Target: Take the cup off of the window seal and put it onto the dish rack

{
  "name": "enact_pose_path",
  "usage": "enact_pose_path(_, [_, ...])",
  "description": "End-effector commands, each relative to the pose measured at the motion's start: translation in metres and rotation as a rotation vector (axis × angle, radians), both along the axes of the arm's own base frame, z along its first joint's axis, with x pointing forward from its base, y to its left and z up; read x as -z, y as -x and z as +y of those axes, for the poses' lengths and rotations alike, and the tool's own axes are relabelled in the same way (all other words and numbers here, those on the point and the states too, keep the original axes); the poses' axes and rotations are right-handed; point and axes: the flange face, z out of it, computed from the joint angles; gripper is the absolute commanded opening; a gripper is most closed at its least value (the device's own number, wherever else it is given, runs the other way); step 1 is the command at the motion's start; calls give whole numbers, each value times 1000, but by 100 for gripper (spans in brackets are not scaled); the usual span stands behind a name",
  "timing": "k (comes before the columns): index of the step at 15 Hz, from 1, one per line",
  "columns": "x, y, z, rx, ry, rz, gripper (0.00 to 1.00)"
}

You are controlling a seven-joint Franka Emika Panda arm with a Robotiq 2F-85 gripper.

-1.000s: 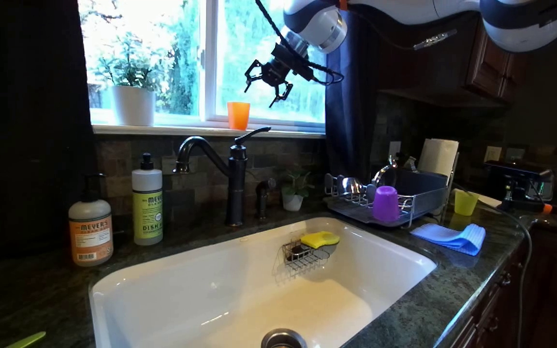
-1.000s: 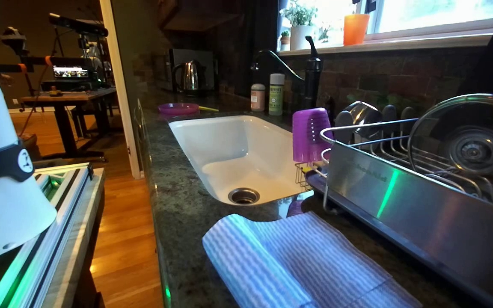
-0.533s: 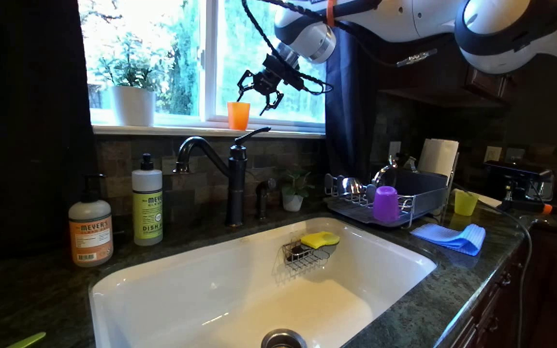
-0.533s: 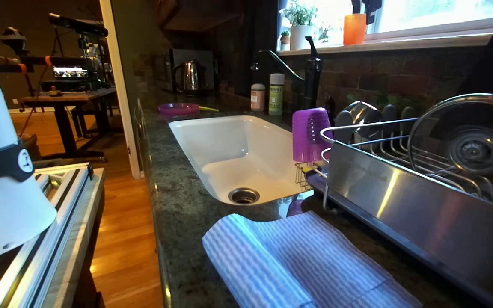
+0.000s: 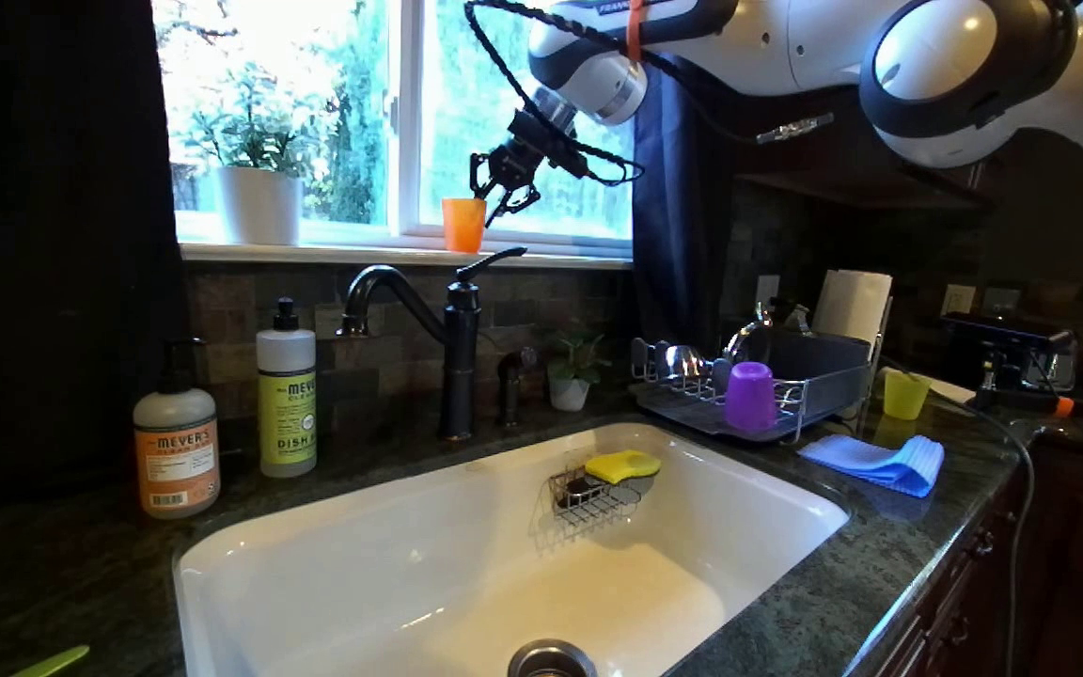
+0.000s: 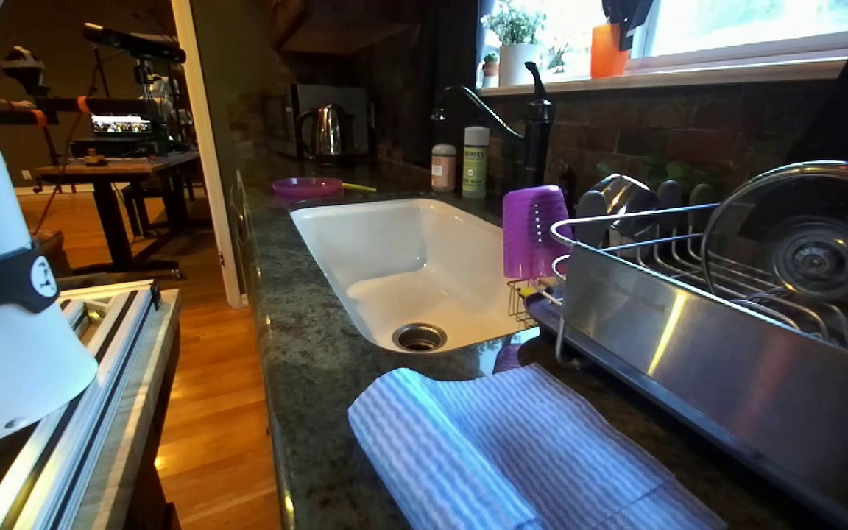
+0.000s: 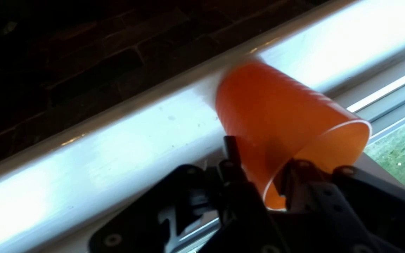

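On the window seal (image 5: 363,253) stands the orange cup (image 5: 463,228), upright with its mouth up. My gripper (image 5: 484,212) comes down at a slant onto its rim, on the side toward the dark curtain. Seen from the wrist, the cup (image 7: 276,102) has its wall between my jaws: one finger lies along the outside, the other reaches into the mouth. A gap shows between the inner finger and the rim, so the jaws stand partly closed but apart. The dish rack (image 6: 623,302), with a steel side panel, sits on the counter beyond the sink.
Below the ledge rises the black faucet (image 5: 460,367), its handle near the cup. A white plant pot (image 5: 259,207) shares the ledge. The purple cup (image 5: 750,397) hangs upside down at the rack's corner, and a pan lid (image 6: 814,243) leans inside. The white sink (image 5: 363,527) lies in front.
My gripper has come down and across to the cup's rim, and its fingers have drawn much closer together around the wall. The cup has stayed on the ledge.
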Motion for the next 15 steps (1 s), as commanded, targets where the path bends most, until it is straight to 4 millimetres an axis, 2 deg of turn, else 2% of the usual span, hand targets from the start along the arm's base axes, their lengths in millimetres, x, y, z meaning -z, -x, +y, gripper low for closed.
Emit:
enact_pose_path(1, [-7, 4, 1, 9, 53, 56, 1])
enact_pose_path(4, [-6, 11, -1, 15, 97, 118, 0])
enact_pose_path(7, [-18, 27, -2, 42, 132, 166, 1])
enact_pose_path(11, [-31, 54, -8, 244, 122, 208, 1])
enact_pose_path(15, [-22, 76, -16, 445, 79, 265, 1])
